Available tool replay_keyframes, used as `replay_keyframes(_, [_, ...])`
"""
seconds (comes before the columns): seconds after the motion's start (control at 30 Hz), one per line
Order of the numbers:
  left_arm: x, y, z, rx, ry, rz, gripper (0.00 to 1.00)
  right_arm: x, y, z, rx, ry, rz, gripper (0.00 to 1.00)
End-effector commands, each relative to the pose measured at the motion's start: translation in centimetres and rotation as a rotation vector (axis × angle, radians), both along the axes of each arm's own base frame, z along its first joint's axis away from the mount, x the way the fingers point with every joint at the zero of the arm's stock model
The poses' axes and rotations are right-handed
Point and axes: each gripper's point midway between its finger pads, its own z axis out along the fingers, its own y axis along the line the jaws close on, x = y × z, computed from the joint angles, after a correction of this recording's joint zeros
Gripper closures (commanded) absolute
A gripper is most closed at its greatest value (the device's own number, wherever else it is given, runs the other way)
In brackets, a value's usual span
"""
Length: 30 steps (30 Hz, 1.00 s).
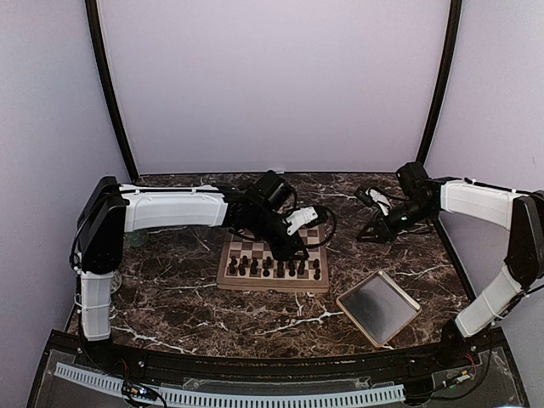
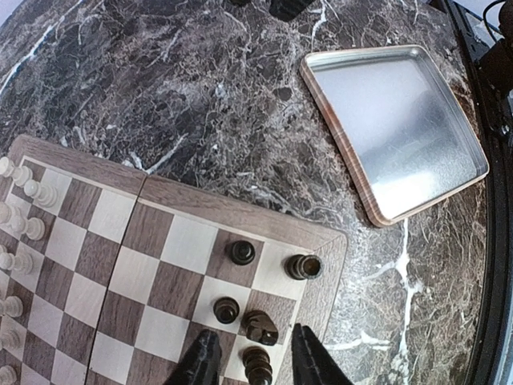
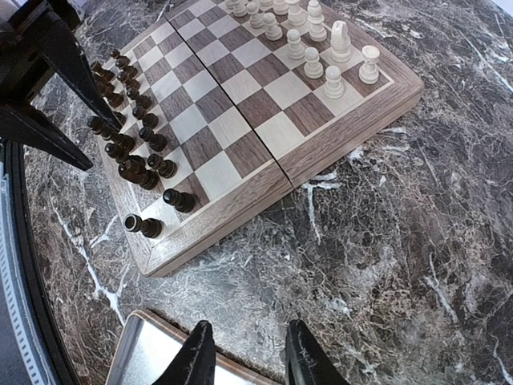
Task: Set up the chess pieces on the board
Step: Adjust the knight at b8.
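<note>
No legible text, label, brand or number shows on anything.

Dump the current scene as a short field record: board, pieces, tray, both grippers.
board: wooden chessboard, flat on the dark marble table
dark side: dark chessmen crowded along one edge of the board
pale side: pale chessmen along the opposite edge
tray: metal tray on the table beside the board, no pieces seen in it
left arm: left gripper open over the dark corner, fingers still above the dark chessmen, none between them
right arm: right gripper open, nothing between its fingers, above a tray corner, off the board
</note>
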Motion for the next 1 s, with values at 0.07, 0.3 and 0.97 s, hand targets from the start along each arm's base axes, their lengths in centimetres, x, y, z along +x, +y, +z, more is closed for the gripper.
replay_keyframes(0.07, [-0.5,0.1,-0.7,0.045,0.033,-0.023,0.66,0.1,0.1,0.2,0.017,-0.027,0.019,0.69])
replay_keyframes(0.3, [-0.5,0.2,-2.0,0.078,0.026,-0.014,0.69,-0.1,0.2,-0.1,0.020,-0.005,0.025,0.69])
replay_keyframes(0.97, [-1.4,-0.6,-3.5,0.118,0.032,-0.047,0.74,-0.2,0.1,-0.4,0.013,0.003,0.028,0.69])
